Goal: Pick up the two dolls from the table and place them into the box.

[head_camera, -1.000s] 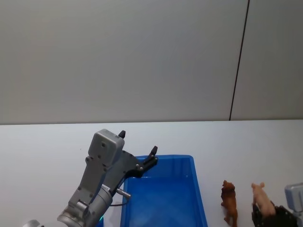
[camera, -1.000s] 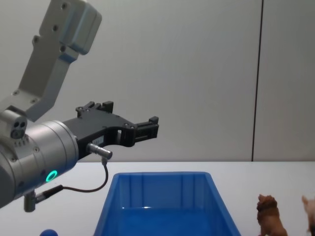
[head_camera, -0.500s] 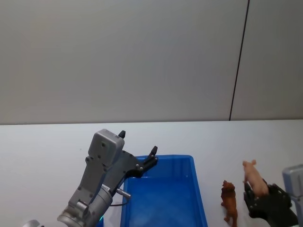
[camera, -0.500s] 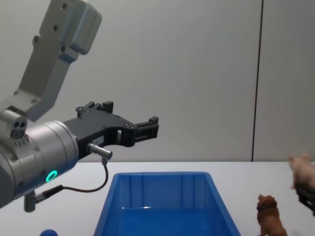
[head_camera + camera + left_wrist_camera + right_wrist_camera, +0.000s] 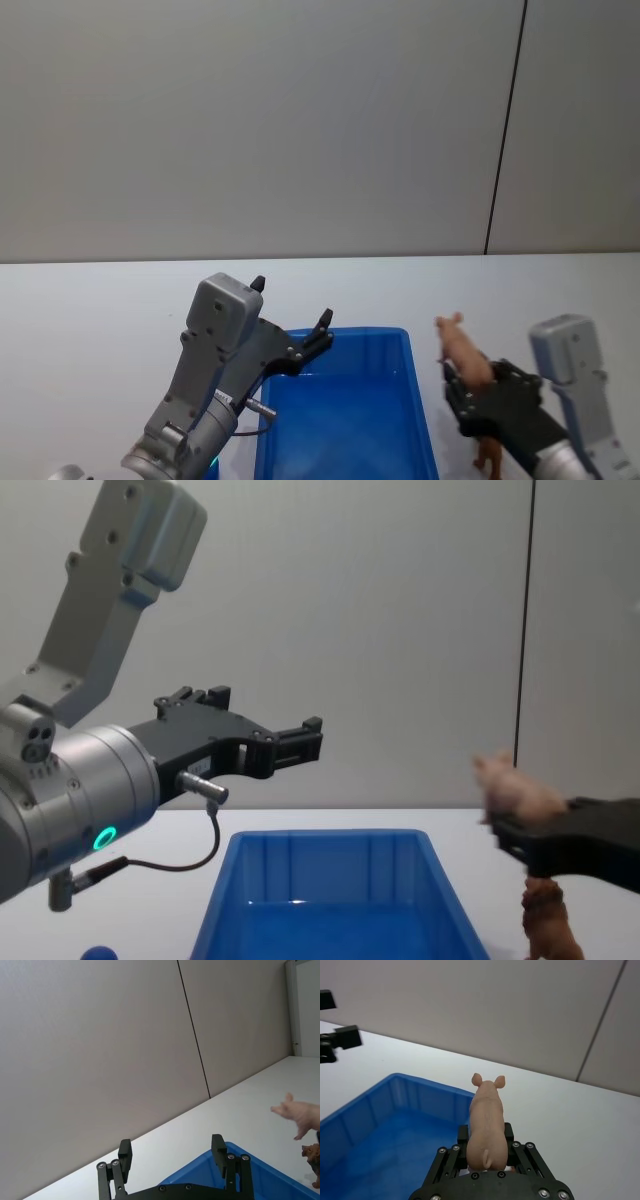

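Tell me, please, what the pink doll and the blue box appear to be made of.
The pink doll looks like moulded plastic or rubber, smooth and matte: no fur texture, rounded edges. The box looks like hard plastic, slightly glossy: pale sheen on its floor, ribbed walls.

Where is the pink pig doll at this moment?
In the head view, the pink pig doll is in the air on the right side, held by the right gripper, just right of the blue box and above the brown doll.
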